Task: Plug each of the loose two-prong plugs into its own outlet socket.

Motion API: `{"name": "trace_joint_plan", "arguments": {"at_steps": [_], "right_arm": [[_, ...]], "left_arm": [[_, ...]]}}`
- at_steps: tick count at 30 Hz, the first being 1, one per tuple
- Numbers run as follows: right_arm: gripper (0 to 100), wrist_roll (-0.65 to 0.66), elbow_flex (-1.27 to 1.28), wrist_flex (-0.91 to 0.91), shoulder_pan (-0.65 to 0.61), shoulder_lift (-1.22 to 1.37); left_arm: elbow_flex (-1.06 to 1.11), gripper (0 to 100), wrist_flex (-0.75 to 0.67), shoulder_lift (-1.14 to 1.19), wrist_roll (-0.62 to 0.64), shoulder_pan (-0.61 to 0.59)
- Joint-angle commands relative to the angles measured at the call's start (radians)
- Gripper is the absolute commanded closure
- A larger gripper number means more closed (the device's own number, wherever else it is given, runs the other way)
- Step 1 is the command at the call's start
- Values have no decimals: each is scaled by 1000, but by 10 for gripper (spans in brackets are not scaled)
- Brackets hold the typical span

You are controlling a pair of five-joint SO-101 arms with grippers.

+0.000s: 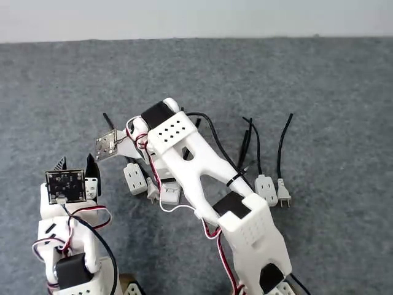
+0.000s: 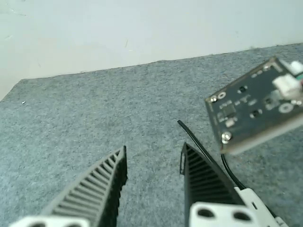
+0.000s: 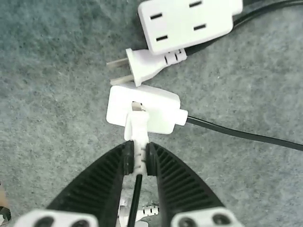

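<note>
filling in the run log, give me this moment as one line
right tool shut on plug against white socket | left tool open, empty | second plug loose beside other socket

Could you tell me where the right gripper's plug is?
In the right wrist view, the held plug is clamped in the right gripper, nose at a white socket block, beside a loose plug.

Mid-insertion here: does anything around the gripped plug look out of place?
Nothing damaged. One loose plug lies right against the socket that the held plug in the right gripper meets, prongs pointing off sideways; it may get nudged.
</note>
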Motion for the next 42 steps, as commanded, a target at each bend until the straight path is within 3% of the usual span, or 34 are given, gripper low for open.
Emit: {"name": "trace_joint_plan", "arguments": {"at_steps": [1, 42], "right_arm": [[991, -34, -12, 38, -21, 21], [990, -184, -8, -82, -97, 196]], "left_arm": [[-4, 819, -32, -20, -9, -3], [-33, 819, -32, -20, 29, -64]]}}
